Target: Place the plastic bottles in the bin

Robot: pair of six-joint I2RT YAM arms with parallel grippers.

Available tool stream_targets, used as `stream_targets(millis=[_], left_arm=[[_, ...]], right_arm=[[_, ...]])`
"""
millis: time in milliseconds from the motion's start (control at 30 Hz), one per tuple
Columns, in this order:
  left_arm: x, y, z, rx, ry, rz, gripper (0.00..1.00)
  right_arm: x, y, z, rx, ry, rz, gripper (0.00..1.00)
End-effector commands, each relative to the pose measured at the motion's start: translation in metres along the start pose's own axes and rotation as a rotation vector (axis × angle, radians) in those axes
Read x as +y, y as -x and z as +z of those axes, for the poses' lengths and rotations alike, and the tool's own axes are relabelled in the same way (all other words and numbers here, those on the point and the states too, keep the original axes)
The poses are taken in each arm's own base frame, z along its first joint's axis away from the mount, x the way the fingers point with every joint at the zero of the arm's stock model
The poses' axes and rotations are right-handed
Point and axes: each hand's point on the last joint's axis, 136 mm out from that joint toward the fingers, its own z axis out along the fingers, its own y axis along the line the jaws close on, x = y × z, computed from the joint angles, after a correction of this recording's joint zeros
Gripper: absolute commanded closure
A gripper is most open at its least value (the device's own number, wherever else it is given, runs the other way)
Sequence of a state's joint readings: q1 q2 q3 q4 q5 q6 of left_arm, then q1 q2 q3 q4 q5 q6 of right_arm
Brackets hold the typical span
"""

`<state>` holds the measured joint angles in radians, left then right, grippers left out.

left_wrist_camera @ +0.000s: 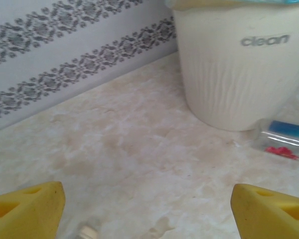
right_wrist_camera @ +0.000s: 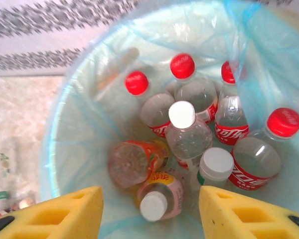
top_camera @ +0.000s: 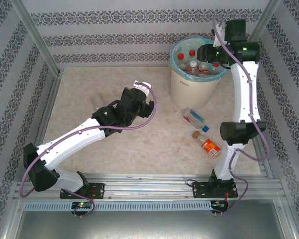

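left gripper open, empty | right gripper open over bin | clear bottle, orange bottle on tabletop: likely light, squashy, slippery | grab middle softly

Your bench is a beige, marbled slab. Ahead and to the right of your left hand, the off-white bin stands upright on it, directly beneath your right hand. Further right of the left hand, just beside the bin's foot, a clear bottle with a blue cap lies flat. An orange-labelled bottle lies near it, not touching.
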<state>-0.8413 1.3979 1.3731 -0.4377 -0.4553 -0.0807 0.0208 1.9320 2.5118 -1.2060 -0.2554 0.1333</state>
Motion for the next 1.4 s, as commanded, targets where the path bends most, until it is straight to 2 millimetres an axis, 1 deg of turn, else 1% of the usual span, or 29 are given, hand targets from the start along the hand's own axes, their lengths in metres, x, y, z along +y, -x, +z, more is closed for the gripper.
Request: stream_targets(millis=[0, 67, 133, 233, 333, 467, 567, 700, 767, 833, 933, 1167, 1267, 1367], left_arm=[[0.041, 0.004, -0.021, 0.007, 0.098, 0.014, 0.13], [0.057, -0.004, -0.022, 0.034, 0.123, -0.01, 0.12], [0.077, -0.017, -0.021, 0.088, 0.148, -0.049, 0.12], [0.104, -0.042, -0.015, 0.174, 0.184, -0.094, 0.12], [0.127, -0.075, -0.008, 0.295, 0.215, -0.138, 0.11], [0.148, -0.126, 0.005, 0.445, 0.217, -0.23, 0.09], [0.149, -0.159, 0.022, 0.544, 0.152, -0.309, 0.09], [0.155, -0.197, 0.037, 0.688, 0.153, -0.254, 0.07], [0.156, -0.22, 0.047, 0.746, 0.132, -0.237, 0.07], [0.159, -0.24, 0.052, 0.813, 0.129, -0.227, 0.07], [0.154, -0.264, 0.056, 0.916, 0.094, -0.218, 0.07], [0.135, -0.294, 0.066, 0.995, 0.022, -0.251, 0.1], [0.125, -0.306, 0.067, 1.036, -0.009, -0.275, 0.12], [0.117, -0.318, 0.063, 1.076, -0.027, -0.263, 0.15]], right_arm=[[0.025, 0.016, -0.047, -0.145, 0.04, -0.029, 0.45], [0.034, 0.015, -0.064, -0.194, 0.053, -0.037, 0.45], [0.047, 0.011, -0.082, -0.243, 0.079, -0.051, 0.44], [0.067, -0.005, -0.1, -0.3, 0.13, -0.095, 0.43], [0.086, -0.024, -0.104, -0.337, 0.192, -0.149, 0.42], [0.112, -0.046, -0.107, -0.327, 0.265, -0.204, 0.42], [0.128, -0.06, -0.101, -0.298, 0.307, -0.234, 0.41], [0.143, -0.075, -0.098, -0.272, 0.348, -0.271, 0.41], [0.149, -0.081, -0.1, -0.275, 0.369, -0.287, 0.4], [0.151, -0.085, -0.1, -0.28, 0.373, -0.292, 0.4], [0.15, -0.09, -0.104, -0.287, 0.374, -0.295, 0.4], [0.144, -0.094, -0.107, -0.309, 0.354, -0.293, 0.39], [0.145, -0.094, -0.108, -0.312, 0.358, -0.29, 0.39], [0.146, -0.095, -0.112, -0.313, 0.362, -0.289, 0.39]])
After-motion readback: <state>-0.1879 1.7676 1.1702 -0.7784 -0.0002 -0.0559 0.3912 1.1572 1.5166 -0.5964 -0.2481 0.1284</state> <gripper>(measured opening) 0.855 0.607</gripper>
